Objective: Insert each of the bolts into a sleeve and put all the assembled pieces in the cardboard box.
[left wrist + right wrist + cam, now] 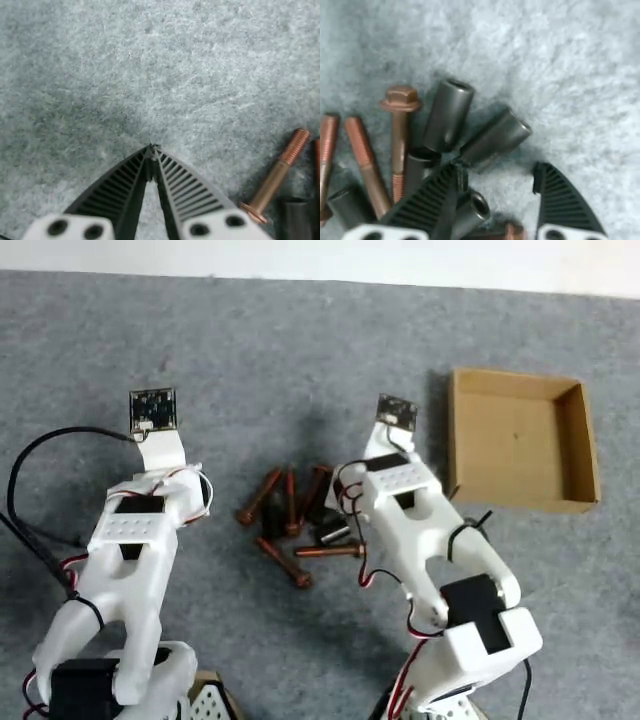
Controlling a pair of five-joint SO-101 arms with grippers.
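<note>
Several copper-coloured hex-head bolts [290,515] and dark cylindrical metal sleeves [449,116] lie mixed in one loose heap on the grey felt-covered table [300,340], between the two arms. None looks joined to a partner, so the task appears to stand at its opening step: choosing and lifting a first piece. The right claw [497,170] hangs low over the heap with its fingers spread apart and nothing between them; one sleeve lies just beyond the gap and another sits close beside one finger. The left claw [151,149] has its fingers pressed together, holding nothing, over bare felt at the heap's edge, with a single bolt [275,175] near it. The next move probably calls for the right claw to settle around one sleeve alone, since the pieces touch and overlap and a neighbour could be dragged along; the left claw would have to part before it can take a bolt. A shallow brown cardboard box [520,440] sits open just beside the right arm, on the side away from the heap, and holds no assembled piece.
</note>
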